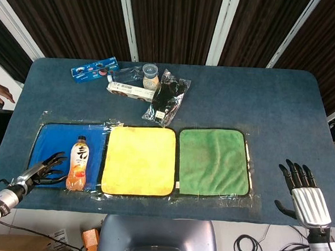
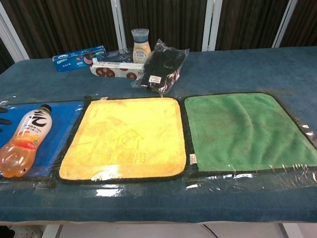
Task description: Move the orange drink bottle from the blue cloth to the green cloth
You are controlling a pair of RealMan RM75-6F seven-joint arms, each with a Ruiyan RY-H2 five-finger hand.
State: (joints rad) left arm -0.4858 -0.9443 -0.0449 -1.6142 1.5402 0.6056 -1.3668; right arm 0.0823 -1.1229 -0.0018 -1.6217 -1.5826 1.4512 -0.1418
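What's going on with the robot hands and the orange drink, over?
Left hand open, fingers beside the orange drink bottle, not gripping. Right hand open, above the table near its edge. Bottle lying on blue cloth. Yellow cloth between it and green cloth.

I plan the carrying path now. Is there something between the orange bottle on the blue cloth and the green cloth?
Only the yellow cloth lies between the blue cloth and the green cloth, flat on the table. Nothing upright stands there. The orange drink bottle lies beside the left hand.
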